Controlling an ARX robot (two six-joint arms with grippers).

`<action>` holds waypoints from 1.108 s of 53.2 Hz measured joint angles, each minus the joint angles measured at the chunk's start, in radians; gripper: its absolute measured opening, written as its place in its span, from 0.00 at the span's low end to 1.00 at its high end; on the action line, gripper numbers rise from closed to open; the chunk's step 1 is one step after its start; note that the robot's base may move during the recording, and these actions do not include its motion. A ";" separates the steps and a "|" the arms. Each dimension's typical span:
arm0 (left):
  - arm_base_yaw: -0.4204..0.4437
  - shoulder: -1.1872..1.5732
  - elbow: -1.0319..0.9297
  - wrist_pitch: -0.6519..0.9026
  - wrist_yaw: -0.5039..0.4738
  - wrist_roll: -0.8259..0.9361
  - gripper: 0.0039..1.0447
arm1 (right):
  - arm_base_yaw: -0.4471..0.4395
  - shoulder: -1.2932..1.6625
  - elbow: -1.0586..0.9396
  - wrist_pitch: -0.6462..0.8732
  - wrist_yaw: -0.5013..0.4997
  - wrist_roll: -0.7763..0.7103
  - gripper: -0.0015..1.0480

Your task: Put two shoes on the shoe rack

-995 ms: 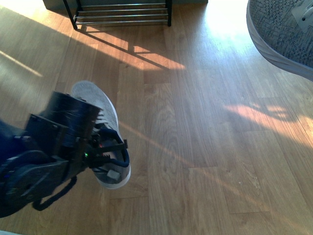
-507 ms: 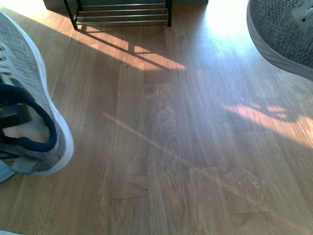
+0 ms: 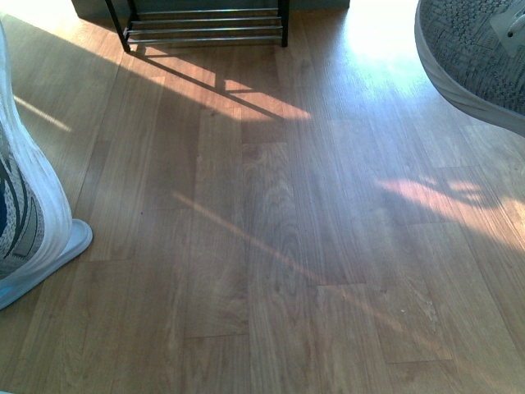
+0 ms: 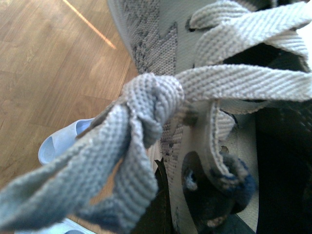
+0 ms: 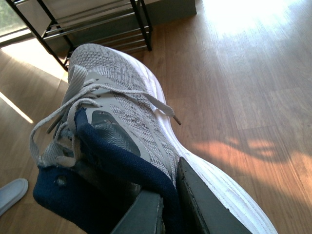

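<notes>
Currently both shoes are off the wooden floor [image 3: 271, 246] and short of the shoe rack [image 3: 205, 25], which stands at the far end of the room.

Right shoe [image 5: 126, 122]: the right claw [image 5: 168, 197] pinches the navy heel collar between its fingers. The toe points toward the rack, and the shoe hangs to the rack's right.

Left shoe [image 3: 25, 205]: raised well short of the rack and to its left, with the white sole facing the front camera. The left claw cannot be made out behind the laces [image 4: 146, 107] and tongue, so whether it is spread or clamped cannot be told.

Handling, as judged: each shoe looks light, with a soft knit upper that yields under pressure and a thicker, stiffer sole. The padded heel collar is the recommended hold. Loose laces may snag on a rod.

Rack contents: the visible chrome rods carry no shoe. The rods look smooth and are spaced apart — set each sole across at least two.

A pale blue slipper [image 5: 12, 192] lies on the floor, well short of the rack.
</notes>
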 joint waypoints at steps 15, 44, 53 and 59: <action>-0.001 0.000 0.000 0.000 -0.001 0.003 0.02 | 0.000 0.000 0.000 0.000 0.000 0.000 0.06; -0.002 0.000 0.000 0.000 -0.002 0.005 0.02 | 0.000 0.000 0.000 0.000 0.001 0.000 0.06; 0.000 0.000 0.000 0.000 -0.009 0.004 0.02 | 0.006 0.001 0.000 0.000 -0.017 0.000 0.06; 0.001 0.000 0.000 0.000 -0.015 0.004 0.02 | 0.010 0.000 0.000 0.000 -0.022 0.000 0.06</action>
